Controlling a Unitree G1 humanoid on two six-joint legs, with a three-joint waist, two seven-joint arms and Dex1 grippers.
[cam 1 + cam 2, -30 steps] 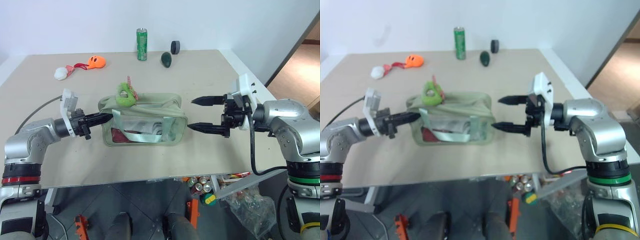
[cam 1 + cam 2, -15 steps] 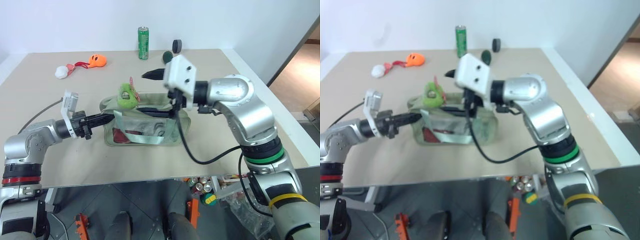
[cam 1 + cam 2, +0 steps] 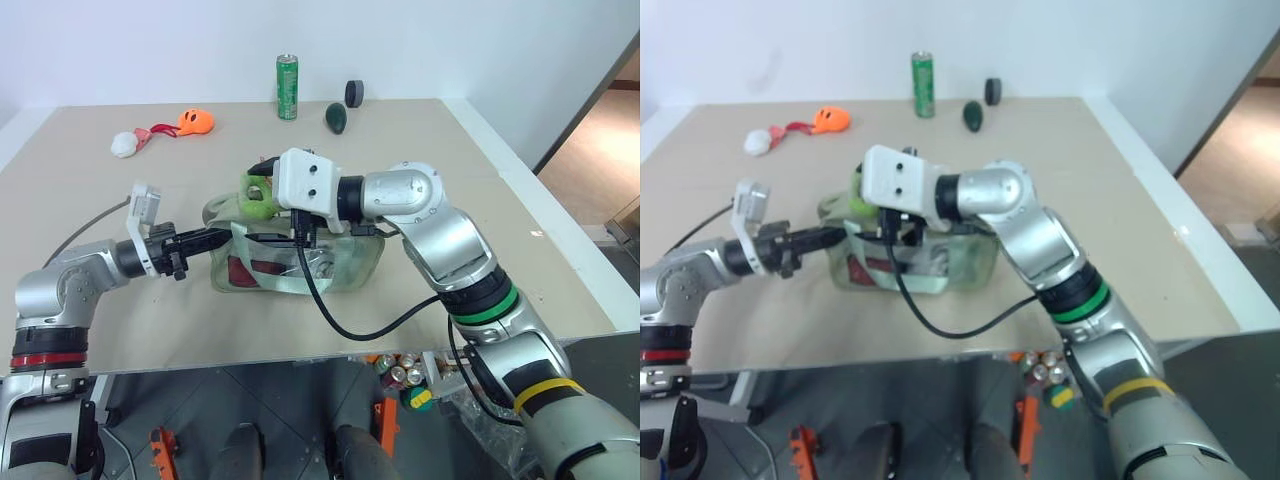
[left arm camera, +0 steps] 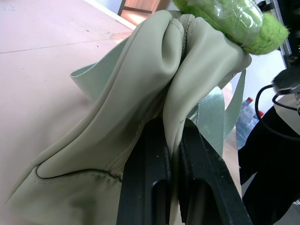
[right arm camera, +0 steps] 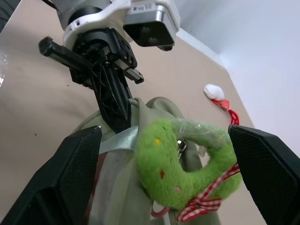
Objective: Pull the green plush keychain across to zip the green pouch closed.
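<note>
Far edge of the tabletop (image 3: 90,300): green drink can (image 3: 287,88) upright, a dark green egg-shaped object (image 3: 334,118) just right of it, a small black cylinder (image 3: 353,94) behind that. Far left: orange plush toy (image 3: 194,122) with a red cord leading to a white plush ball (image 3: 123,146). All of these sit well apart from the green pouch (image 3: 340,268), which lies mid-tabletop. The right arm's white camera housing (image 3: 308,183) and a black cable (image 3: 330,315) cross in front of the pouch's top and hide much of the zipper line. Pouch: pale sage fabric, clear side panel, webbing handle, reddish contents visible. Left gripper (image 4: 171,154) is clamped on a fold of fabric at the pouch's left end. Green plush keychain (image 5: 180,166), a fuzzy lime ring with a red-checked ribbon, sits atop that end, between the spread fingers of the right gripper (image 5: 164,173), untouched by either finger.
</note>
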